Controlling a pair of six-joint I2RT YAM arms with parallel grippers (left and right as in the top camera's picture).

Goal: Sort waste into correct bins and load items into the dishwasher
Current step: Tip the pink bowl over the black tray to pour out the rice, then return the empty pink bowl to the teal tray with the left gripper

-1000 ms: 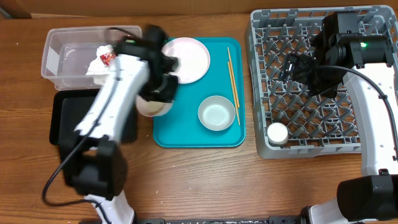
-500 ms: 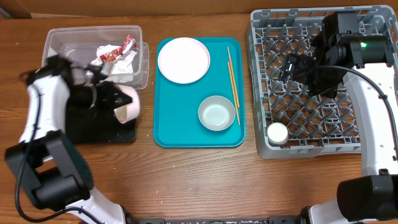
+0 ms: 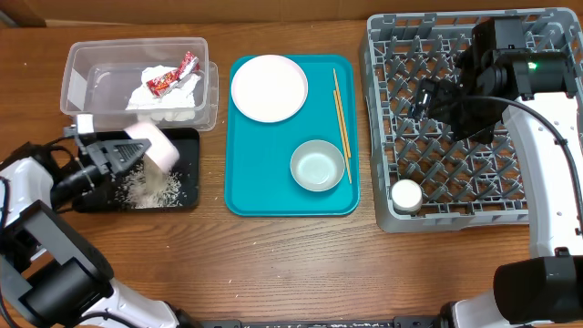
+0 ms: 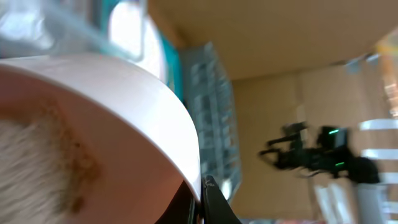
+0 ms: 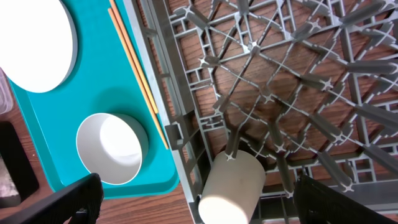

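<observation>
Over the black tray (image 3: 189, 150), my left hand (image 3: 135, 151) stays clamped on the pink bowl (image 3: 157, 148), now tipped. Rice (image 3: 150, 189) is still spilling out, so the bowl should soon be rack-ready. My right hand (image 3: 428, 98) gapes.

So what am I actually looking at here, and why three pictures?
Two robot arms at a table, clearing up after a meal. One picture looks down from above; the other two come from small cameras on each wrist. The left arm grips a pink bowl in its jaws, tipped over a black tray where rice lies. The clear tub holds tissue and a wrapper. On the teal tray sit a plate, a whitish bowl and chopsticks. The right arm hangs over the grey rack, jaws open and empty; a white cup sits in the rack.
</observation>
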